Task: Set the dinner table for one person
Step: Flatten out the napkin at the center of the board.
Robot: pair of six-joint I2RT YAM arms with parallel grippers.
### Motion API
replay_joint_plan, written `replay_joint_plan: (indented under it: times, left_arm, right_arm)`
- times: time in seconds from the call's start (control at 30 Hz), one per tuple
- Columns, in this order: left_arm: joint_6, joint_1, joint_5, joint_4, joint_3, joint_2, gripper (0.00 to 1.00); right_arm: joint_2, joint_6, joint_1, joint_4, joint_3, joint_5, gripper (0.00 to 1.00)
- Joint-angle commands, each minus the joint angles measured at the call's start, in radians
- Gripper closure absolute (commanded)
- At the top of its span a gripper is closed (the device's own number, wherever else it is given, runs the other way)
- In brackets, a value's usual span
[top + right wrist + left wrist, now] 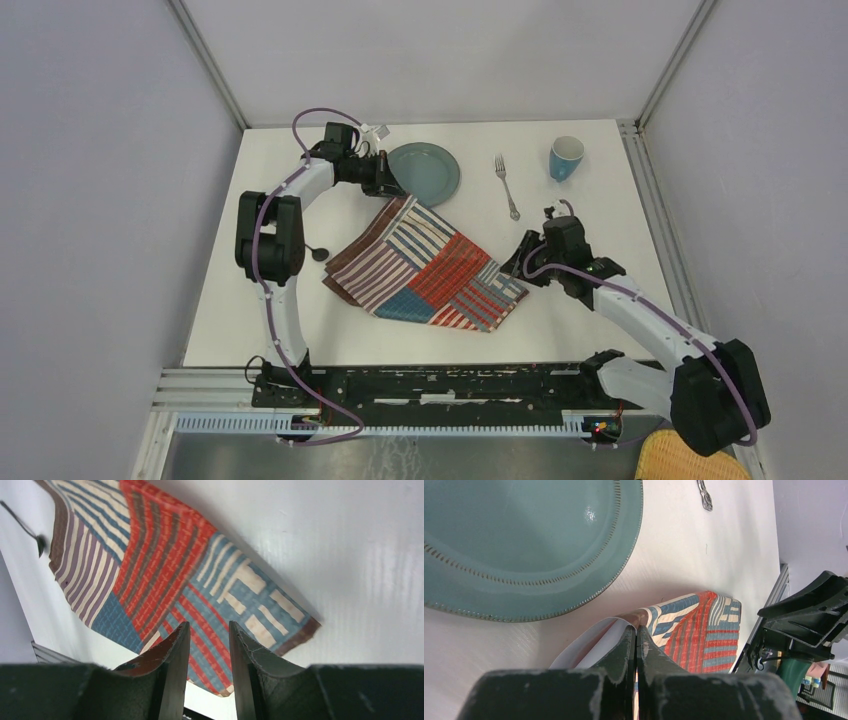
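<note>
**Cloth pinched at its far corner, sitting skewed mid-worktop**

Your left fingers (393, 190) are pressed together on the far corner of the cloth (430, 265). The left wrist view shows that corner curled up between them, its white underside facing out. The corner sits just beside the near rim of the plate (430, 170), so you have little room there.

Your right fingers (514, 262) are parted by a narrow gap and hang over the cloth's right corner. Stripes show through the gap, but you cannot tell from these views whether the fingers touch the fabric.

The white worktop (600, 220) fills the space between the side walls, with a metal rail along its right edge. The cloth lies on its middle, turned like a diamond, with no edge square to the worktop's edges.

The fork (506, 185) lies beyond the cloth, right of the plate. The cup (565, 158) stands near the far right corner. A spoon (318, 253) lies just beside the cloth's left corner.

Bare worktop shows along the near edge below the cloth, and to the right between the cloth and the rail.
</note>
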Motion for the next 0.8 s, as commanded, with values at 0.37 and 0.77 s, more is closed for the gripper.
replay_joint_plan:
  times: [0.37,0.77]
  left_arm:
    - [-0.024,0.010,-0.018,0.035,0.034,-0.050,0.98]
    - [-0.023,0.012,-0.015,0.037,0.032,-0.044,0.98]
  right_arm:
    - [-0.268,0.141,-0.094,0.018,-0.230,0.044,0.59]
    - [-0.433,0.232,-0.100,-0.027,-0.351,0.064,0.59]
